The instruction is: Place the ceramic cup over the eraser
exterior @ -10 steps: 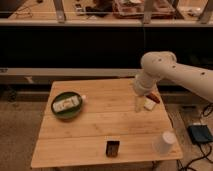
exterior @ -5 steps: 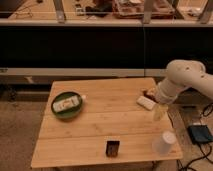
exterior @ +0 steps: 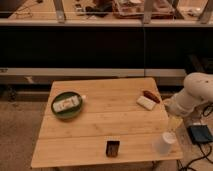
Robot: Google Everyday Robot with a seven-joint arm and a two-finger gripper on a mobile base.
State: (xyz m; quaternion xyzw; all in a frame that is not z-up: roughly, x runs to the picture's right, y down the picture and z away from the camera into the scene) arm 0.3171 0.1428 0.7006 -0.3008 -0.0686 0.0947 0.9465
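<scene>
At the front right corner of the table: the cup, standing, close to both edges. Just above and behind it, the gripper, fingers spread, pinching nothing. Apparently clear of the rim, though hard to judge from this angle. Well to the left, near the front edge: the eraser, standing on end.

Main risk: knocking the cup off the corner. Likely from an off-centre descent, with one finger landing on the rim instead of beside the wall. Next, slipping: easy to lose on a tapered wall if gripped too low or too lightly, especially while turning it over. Then the lowering: could tip that narrow block, or shove it off the front edge, if brought down off-centre. Little danger to the plate or the white block, both well apart.
</scene>
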